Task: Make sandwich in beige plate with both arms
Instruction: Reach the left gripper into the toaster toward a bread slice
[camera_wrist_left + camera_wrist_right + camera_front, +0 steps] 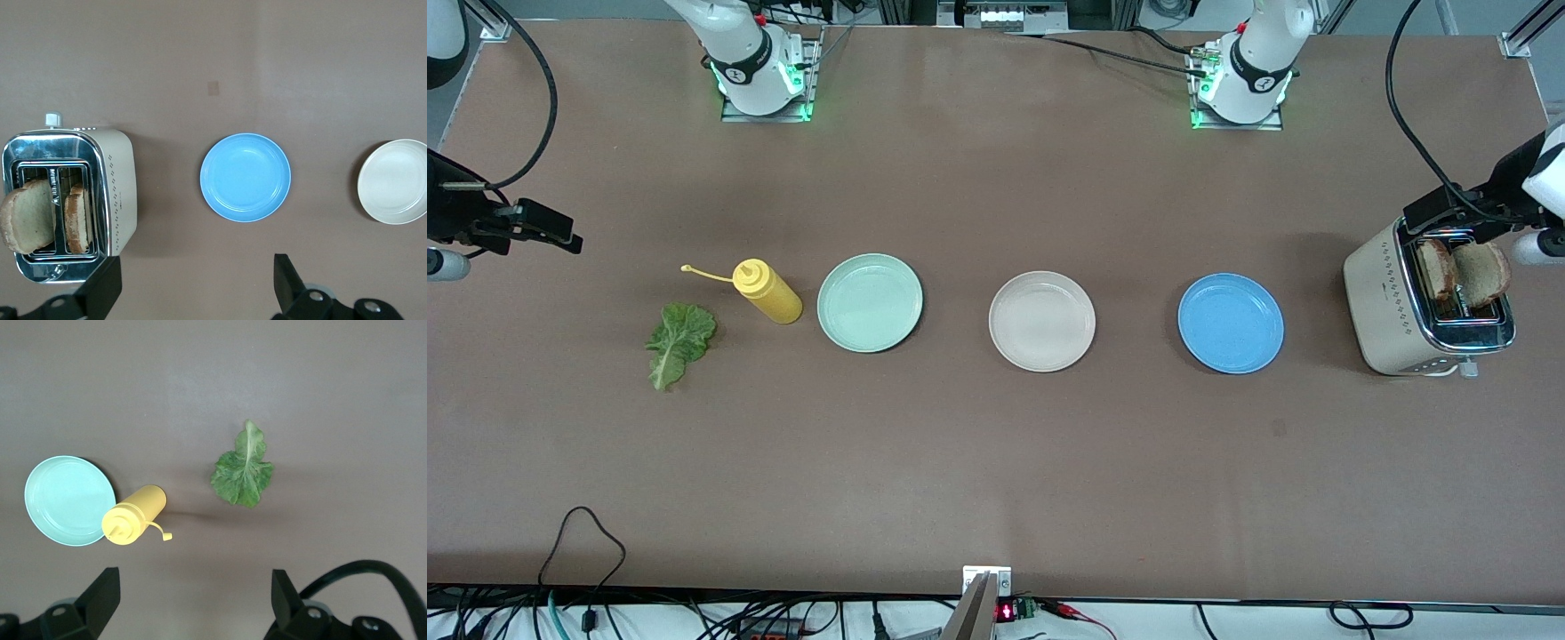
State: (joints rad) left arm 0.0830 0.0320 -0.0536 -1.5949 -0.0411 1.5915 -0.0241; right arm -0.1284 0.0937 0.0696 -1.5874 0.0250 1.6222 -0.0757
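Observation:
The beige plate (pixel 1041 320) (pixel 395 181) sits empty mid-table between a mint green plate and a blue plate. Two toast slices (pixel 1436 269) (pixel 1482 273) (pixel 30 213) stand in the toaster (pixel 1383 307) (pixel 117 193) at the left arm's end. A green lettuce leaf (pixel 679 341) (pixel 243 470) lies flat toward the right arm's end. My left gripper (pixel 1440 212) (pixel 197 287) hangs open and empty over the toaster's edge. My right gripper (pixel 551 229) (pixel 193 600) hangs open and empty over bare table, apart from the lettuce.
A mint green plate (pixel 870 302) (pixel 67 500) and a blue plate (pixel 1231 322) (pixel 245 177) flank the beige one, both empty. A yellow mustard bottle (pixel 767 291) (pixel 133 515) stands upright between the lettuce and the mint plate.

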